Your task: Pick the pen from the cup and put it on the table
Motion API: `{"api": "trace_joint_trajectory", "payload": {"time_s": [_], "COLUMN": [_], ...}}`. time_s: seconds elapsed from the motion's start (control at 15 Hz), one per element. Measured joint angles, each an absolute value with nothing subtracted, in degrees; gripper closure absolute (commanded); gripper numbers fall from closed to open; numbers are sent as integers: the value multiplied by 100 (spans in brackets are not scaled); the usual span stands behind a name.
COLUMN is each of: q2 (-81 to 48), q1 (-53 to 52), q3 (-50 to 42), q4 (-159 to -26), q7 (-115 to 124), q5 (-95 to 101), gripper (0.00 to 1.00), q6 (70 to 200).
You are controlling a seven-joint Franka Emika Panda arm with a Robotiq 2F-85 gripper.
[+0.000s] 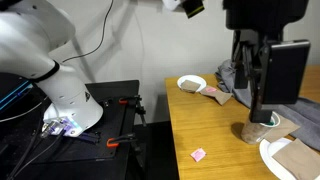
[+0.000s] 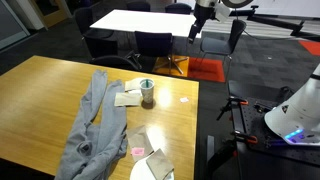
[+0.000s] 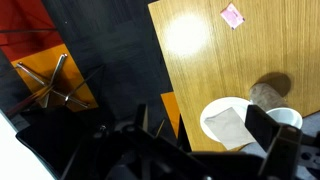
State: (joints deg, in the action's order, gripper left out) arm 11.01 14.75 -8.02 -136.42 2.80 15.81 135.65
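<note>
Claw (image 3: 205,138) first: I read it as spread wide and empty, since the wrist view shows two dark fingers standing apart with nothing between them. It hangs high over the desk (image 2: 40,90), so I judge the step in hand to be the approach to the cup (image 2: 147,94). To do it well I would bring the claw squarely above the cup. I would then turn the wrist so the fingers straddle the pen (image 2: 147,86) rather than the rim. Only then would I descend slowly and close on whatever length of pen stands proud, because a light cup would likely tip or ride up if clipped. The pen seems to sit in the cup, though all I get is a greenish hint at the cup's mouth, too small to tell its lean. From the claw, the cup lies well below and off to one side, inboard of the desk's edge. Just beside the cup is a white plate (image 1: 268,150) with a napkin on it. A pink scrap (image 2: 184,99) lies near the cup, toward the desk's edge. A grey cloth (image 2: 90,130) sprawls on the cup's opposite side.
</note>
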Motion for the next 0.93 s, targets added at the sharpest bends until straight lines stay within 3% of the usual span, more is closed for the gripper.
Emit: {"api": "trace_joint_trajectory", "payload": {"time_s": [0.93], "q2": [1064], "q1": [1390], "q3": [-803], "q4": [-13609], "q7": [276], "q5": [1577], "gripper": [0], "q6": [13565]}}
